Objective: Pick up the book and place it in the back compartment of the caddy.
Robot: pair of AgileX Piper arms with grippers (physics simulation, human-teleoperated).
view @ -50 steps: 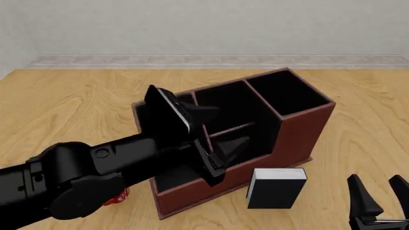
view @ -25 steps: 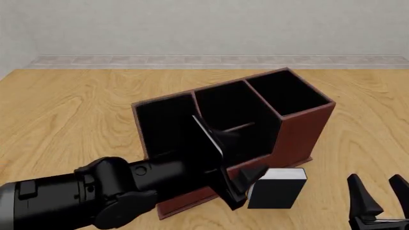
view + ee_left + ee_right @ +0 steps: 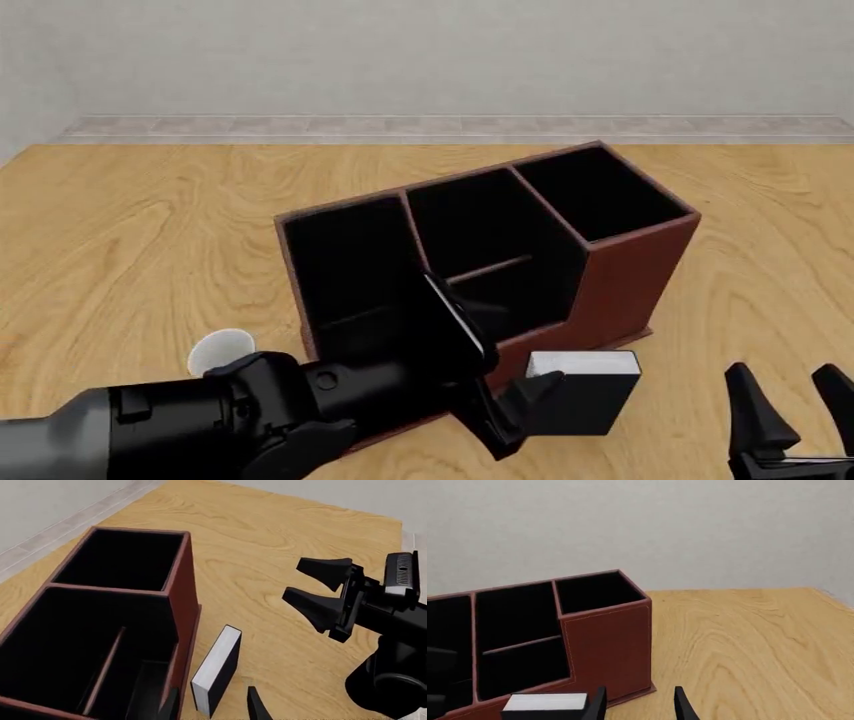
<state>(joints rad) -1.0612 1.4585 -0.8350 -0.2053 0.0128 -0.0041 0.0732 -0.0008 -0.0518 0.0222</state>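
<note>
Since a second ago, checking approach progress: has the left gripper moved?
Yes. The left gripper came down off the caddy toward the book.

A wooden table (image 3: 160,230) with light, wavy grain is seen across all three views. Behind its far edge, a plain pale grey wall (image 3: 427,55) is shown, with no windows or furniture against it. A pale tiled strip (image 3: 267,128) is laid along the foot of the wall. The scene is lit evenly and softly; only faint shadows are cast on the wood.
</note>
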